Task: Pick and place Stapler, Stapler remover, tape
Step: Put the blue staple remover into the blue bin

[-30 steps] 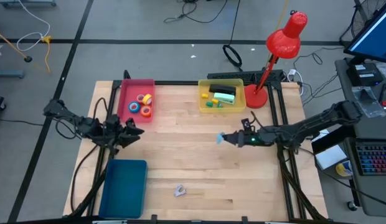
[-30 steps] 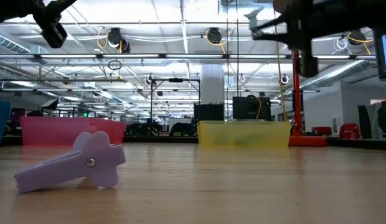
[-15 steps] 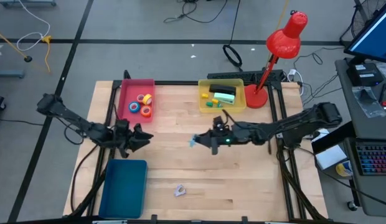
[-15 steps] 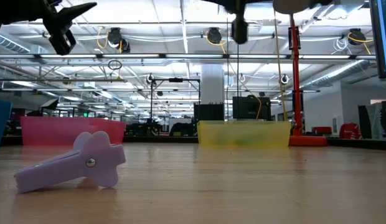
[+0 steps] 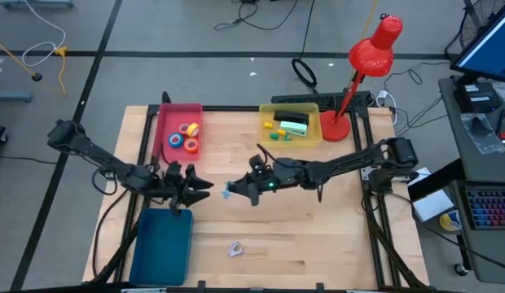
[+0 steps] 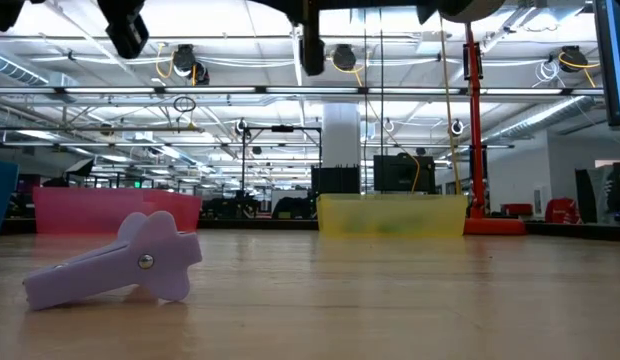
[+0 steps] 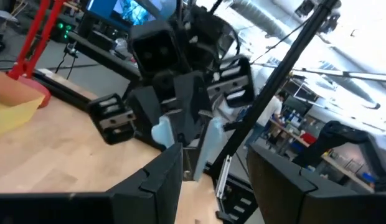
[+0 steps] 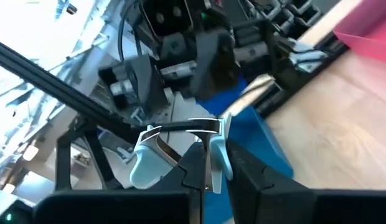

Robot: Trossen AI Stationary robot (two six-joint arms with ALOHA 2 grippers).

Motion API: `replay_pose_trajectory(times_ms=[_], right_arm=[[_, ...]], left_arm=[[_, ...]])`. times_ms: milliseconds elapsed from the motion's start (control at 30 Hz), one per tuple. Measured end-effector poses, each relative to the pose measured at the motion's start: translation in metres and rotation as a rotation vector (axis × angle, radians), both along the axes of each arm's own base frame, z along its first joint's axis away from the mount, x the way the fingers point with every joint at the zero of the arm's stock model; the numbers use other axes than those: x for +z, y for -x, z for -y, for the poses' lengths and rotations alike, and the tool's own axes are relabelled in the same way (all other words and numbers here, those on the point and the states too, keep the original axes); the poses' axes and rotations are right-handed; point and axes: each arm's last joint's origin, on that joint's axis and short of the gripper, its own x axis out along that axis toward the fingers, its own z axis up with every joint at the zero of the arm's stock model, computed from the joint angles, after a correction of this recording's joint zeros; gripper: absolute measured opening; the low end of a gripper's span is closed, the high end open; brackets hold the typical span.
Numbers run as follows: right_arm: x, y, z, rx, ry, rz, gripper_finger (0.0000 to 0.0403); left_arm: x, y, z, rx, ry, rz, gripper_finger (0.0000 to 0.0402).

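Note:
My right gripper (image 5: pixel 233 190) hangs in the air over the middle of the table, shut on a light-blue stapler (image 5: pixel 226 192) remover that also shows in the right wrist view (image 8: pixel 148 163). My left gripper (image 5: pixel 202 185) is open and faces it from the table's left, a short gap away, its fingers (image 7: pixel 159 180) spread wide. The lilac stapler remover (image 5: pixel 234 249) lies on its side near the table's near edge (image 6: pixel 115 262). Several small tape rolls (image 5: pixel 188 135) lie in the pink tray (image 5: pixel 168 122). My right gripper pinches the light-blue stapler remover between its two fingers (image 8: pixel 202 168) near one end (image 8: pixel 213 148). The fingers come level from the table's right. The rest of the stapler remover sticks out past the fingertips toward my left gripper, lifted clear of the table.
A blue tray (image 5: pixel 163 244) lies at the near left, just under my left gripper. A yellow bin (image 5: pixel 311 134) with small blocks stands at the far edge, with a red desk lamp (image 5: pixel 362 73) to its right. Bare wood stretches over the middle and near right.
My right gripper has carried the light-blue stapler remover across the table toward its left, from the right of centre to close in front of my left gripper. My left gripper has moved to the right toward it. The lilac stapler remover and the trays have stayed put.

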Motion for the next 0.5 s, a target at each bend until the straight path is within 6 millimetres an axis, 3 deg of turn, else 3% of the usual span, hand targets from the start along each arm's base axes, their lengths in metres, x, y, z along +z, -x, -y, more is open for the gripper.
replay_pose_trajectory(times_ms=[233, 500], right_arm=[[0.005, -0.018, 0.004, 0.028, -0.014, 0.026, 0.0027], [-0.001, -0.019, 0.011, 0.004, -0.019, -0.022, 0.0027]], left_arm=[[-0.007, -0.009, 0.005, -0.012, 0.015, -0.047, 0.0177], [-0.009, -0.010, 0.006, -0.030, 0.032, -0.058, 0.0177]])
